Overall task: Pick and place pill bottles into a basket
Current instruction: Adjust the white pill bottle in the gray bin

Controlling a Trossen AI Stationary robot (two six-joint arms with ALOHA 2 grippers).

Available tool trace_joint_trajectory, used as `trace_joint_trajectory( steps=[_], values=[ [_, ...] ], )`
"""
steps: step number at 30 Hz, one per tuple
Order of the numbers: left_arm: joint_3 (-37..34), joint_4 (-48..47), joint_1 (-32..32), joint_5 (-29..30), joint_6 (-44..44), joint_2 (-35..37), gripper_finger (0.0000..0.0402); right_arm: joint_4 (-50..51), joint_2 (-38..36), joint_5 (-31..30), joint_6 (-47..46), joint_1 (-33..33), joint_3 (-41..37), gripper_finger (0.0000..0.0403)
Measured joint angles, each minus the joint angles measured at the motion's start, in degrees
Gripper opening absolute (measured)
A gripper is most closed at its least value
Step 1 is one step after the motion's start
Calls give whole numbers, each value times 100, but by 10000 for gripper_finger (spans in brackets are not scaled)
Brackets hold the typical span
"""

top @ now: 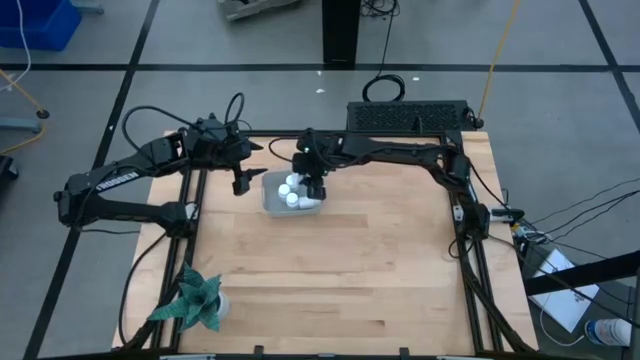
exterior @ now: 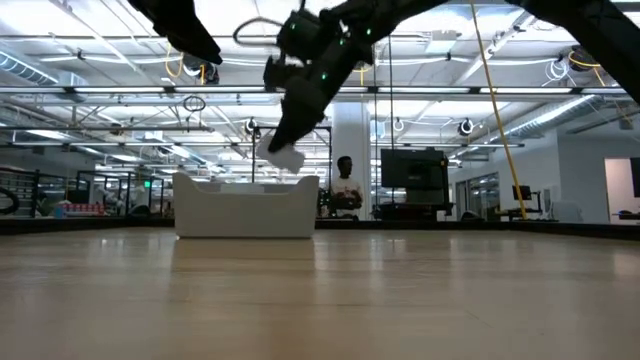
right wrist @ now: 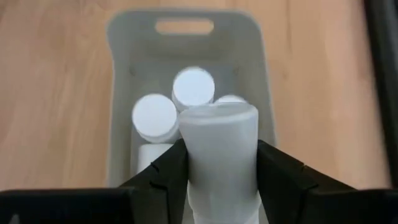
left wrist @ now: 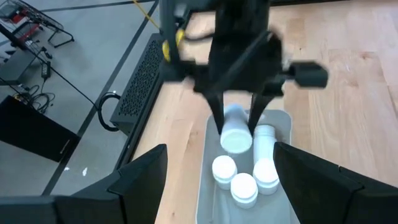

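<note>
Bottle (right wrist: 217, 155) is held clamped in the right gripper (left wrist: 239, 127) above the basket (top: 272, 203) near the surface's far edge, lifted from among four others for a handover, while the left gripper (top: 240, 183) waits beside, jaws spread.

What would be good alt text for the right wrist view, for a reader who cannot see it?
The right gripper holds a white pill bottle between its dark fingers, directly above the pale grey-blue basket on the wooden table. Other white bottles already lie inside the basket.
</note>
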State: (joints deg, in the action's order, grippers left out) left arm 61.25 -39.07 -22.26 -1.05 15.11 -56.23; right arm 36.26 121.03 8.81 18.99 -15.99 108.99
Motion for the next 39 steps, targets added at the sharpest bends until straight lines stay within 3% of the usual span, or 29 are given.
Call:
trace_joint_trajectory(
  steps=[13,19,28,39],
  values=[
    [0,4,-22,-12,-13,0,294,497,-944,-190,28,500,2,144],
    [0,21,-22,-12,-60,0,294,609,-1374,-757,100,883,2,144],
    [-2,764,52,-147,-499,-222,294,570,-1441,-1050,163,1141,7,144],
    [-7,1190,770,-401,-321,-845,294,792,-1442,-1074,207,975,5,144]
  ],
)
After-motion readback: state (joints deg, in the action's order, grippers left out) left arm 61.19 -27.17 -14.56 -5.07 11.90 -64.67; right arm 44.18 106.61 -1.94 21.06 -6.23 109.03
